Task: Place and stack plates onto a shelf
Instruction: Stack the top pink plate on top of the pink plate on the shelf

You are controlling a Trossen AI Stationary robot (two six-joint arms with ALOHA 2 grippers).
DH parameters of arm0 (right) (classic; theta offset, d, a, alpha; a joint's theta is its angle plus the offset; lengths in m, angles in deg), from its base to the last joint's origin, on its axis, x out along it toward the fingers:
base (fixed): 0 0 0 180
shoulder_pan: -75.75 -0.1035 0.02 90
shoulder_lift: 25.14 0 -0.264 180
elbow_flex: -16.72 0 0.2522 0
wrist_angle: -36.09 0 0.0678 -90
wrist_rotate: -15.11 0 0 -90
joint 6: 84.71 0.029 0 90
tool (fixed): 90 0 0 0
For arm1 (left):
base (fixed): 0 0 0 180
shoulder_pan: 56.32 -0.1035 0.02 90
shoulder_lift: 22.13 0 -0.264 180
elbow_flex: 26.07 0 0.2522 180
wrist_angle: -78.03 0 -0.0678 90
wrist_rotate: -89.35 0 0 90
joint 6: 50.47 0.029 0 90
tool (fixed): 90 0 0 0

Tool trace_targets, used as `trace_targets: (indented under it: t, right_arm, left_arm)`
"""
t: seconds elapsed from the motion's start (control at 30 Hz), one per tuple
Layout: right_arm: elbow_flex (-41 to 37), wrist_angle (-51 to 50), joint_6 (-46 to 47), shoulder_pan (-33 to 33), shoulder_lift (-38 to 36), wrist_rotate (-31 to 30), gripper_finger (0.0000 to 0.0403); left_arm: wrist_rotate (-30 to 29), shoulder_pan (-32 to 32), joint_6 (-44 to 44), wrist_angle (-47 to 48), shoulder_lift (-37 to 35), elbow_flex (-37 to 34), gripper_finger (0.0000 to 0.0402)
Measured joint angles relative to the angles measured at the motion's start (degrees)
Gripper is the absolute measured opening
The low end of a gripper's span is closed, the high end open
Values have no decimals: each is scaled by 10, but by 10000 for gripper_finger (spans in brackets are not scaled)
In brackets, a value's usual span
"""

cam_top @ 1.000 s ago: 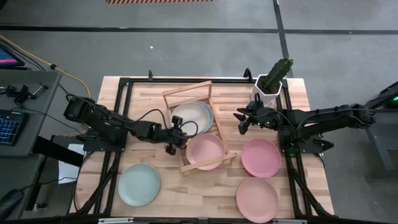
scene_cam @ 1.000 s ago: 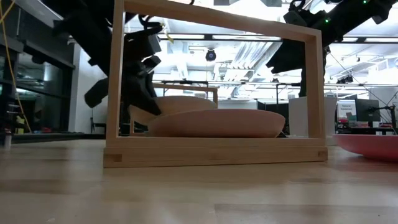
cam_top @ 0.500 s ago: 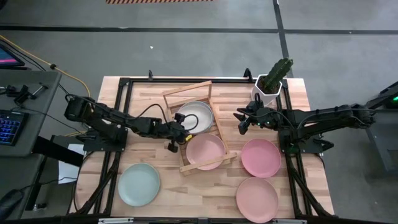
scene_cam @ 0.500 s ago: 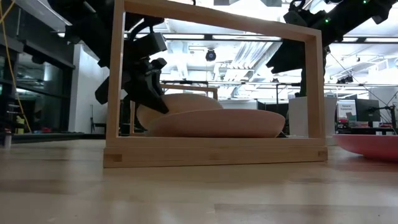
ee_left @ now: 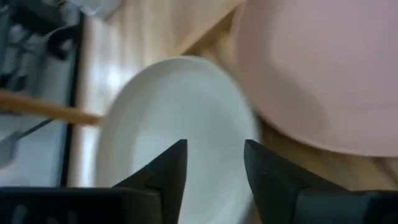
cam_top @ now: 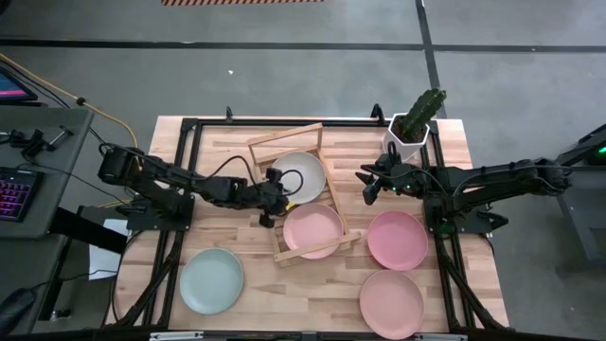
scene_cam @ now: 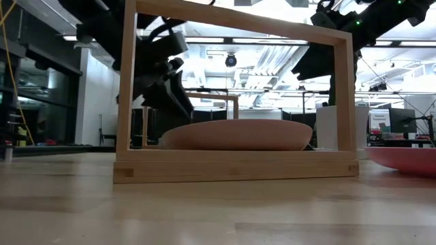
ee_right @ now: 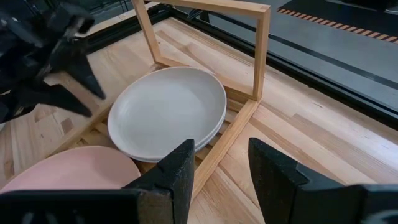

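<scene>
Hovering with its two fingers spread and nothing between them, the left gripper sits at the left rail of the shelf, just beside the cream-white plate. That plate lies on a pale mint-blue plate in the shelf's far half; a pink plate fills the near half. The right gripper, fingers likewise parted and empty, waits right of the shelf near a potted cactus. Six plates show: three pink, with two on the table at right; two mint-blue, one at front left; one cream-white. No writing can be read.
</scene>
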Motion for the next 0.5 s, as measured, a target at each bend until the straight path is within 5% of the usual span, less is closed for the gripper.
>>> trace_targets:
  t: [0.27, 0.5]
  right_arm:
    - [0, -3, 0, 0, 0, 1, 133]
    - [0, -30, 0, 0, 0, 16, 133]
  left_arm:
    - [-18, 10, -111, 95, -63, 24, 170]
    - [23, 9, -163, -80, -240, -113, 170]
